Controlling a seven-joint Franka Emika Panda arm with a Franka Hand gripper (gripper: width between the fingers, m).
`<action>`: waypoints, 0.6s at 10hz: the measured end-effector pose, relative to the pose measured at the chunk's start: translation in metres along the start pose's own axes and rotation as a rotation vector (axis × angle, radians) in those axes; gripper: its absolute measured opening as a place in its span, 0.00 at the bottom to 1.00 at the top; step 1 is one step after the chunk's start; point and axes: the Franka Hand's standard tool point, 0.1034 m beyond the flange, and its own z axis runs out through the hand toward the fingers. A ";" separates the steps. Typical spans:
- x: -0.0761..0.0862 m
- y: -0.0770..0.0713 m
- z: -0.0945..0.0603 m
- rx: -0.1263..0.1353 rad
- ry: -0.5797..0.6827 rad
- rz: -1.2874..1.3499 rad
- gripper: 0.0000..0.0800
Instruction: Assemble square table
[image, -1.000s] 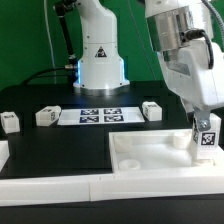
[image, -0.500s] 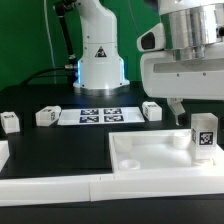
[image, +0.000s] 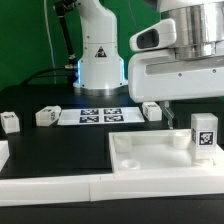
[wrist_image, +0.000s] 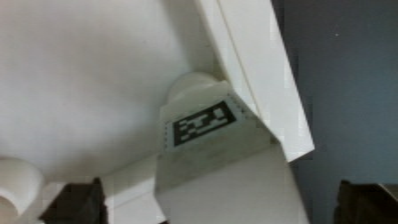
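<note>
Hand (image: 200, 108) open (fingers spread wide), just above the leg block (image: 205, 133) standing upright in the square top (image: 150, 165).

text: none legible | warning triangle (image: 101, 53): robot base (image: 100, 70)

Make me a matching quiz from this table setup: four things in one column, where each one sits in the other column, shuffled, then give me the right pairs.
Things
1. tabletop
2. upright leg
3. marker board
4. leftmost loose leg

Places
A. lying flat mid-scene, farther back than the tabletop
B. by the exterior view's left edge
C. in the foreground, on the exterior view's right
D. standing inside the tabletop against its rim, tag facing the exterior camera

Pairs: 1-C, 2-D, 3-A, 4-B
</note>
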 end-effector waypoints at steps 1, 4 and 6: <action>0.000 0.000 0.000 0.001 0.000 0.019 0.70; 0.000 0.001 0.000 0.003 -0.004 0.238 0.37; 0.000 0.002 0.000 0.003 -0.004 0.379 0.37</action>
